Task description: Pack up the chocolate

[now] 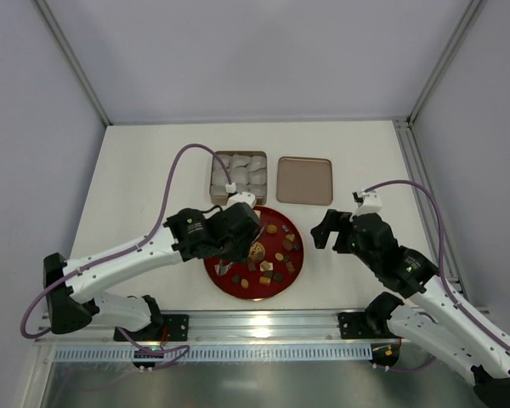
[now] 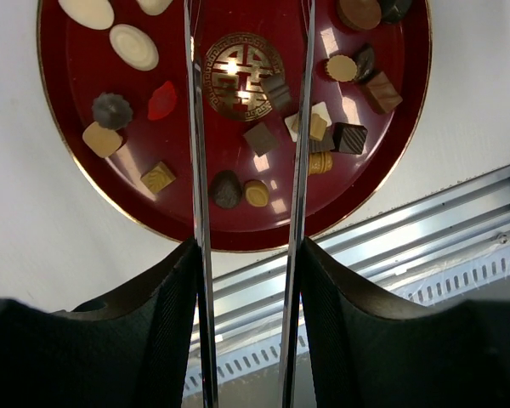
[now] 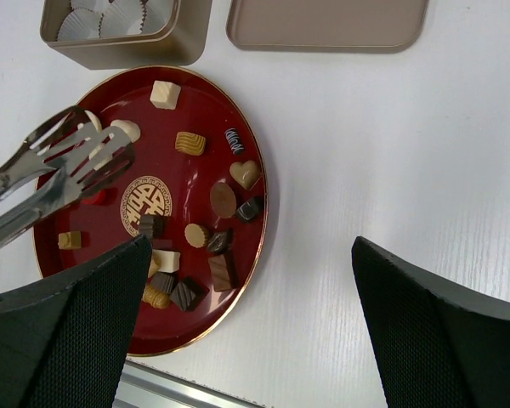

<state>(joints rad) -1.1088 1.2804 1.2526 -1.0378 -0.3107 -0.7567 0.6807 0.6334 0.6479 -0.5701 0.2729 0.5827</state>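
Chocolate (image 3: 223,199): many small pieces, dark brown, tan and cream-white, square, round, oval, one heart-shaped. All lie loose on a round red plate (image 3: 206,115) with a gold rim and a gold emblem (image 2: 242,75) at its centre. Most pieces crowd the plate's right and near parts. Three white ovals lie toward its left side.

Plate sits on the white tabletop (image 3: 365,153), in front of the arm bases. Behind it, just beside its far rim, stands a gold tin (image 3: 127,51) filled with white crinkled paper cups (image 1: 238,174). The tin's lid (image 3: 323,21) lies flat to the right of the tin, apart from it.

Left end effector (image 2: 249,251): hangs over the plate's left half, fingers pinching a pair of metal tongs (image 3: 59,166) from both sides. The two tong arms run forward side by side with a gap between them. Their slotted tips hover over the plate's left part, close to the white ovals. No piece can be seen caught between the tips.

Right end effector (image 3: 251,246): fingers spread wide, nothing between them. It hangs above bare tabletop just to the right of the plate, tilted toward it.
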